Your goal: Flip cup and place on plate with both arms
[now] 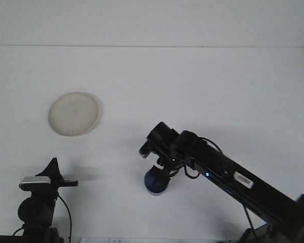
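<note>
Cup under the right arm, plate far off to the left.

The blue cup [156, 183] sits on the white table [202, 86], right below the right gripper [161, 171]. I cannot tell if it is being squeezed. The plate [73, 113] is up and left, well apart. The left gripper [54, 178] is nearer the plate; it is empty, but whether it is open or closed is unclear.

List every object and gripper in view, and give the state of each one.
Cup: blue, on the table below the right gripper, partly hidden by it; orientation unclear.
Plate: white, empty, flat on the table, far left of the cup.
Right gripper: lowered onto the cup; unclear if it is squeezing it.
Left gripper: parked at the lower left, holding nothing, apart from cup and plate.
Table: white.
</note>
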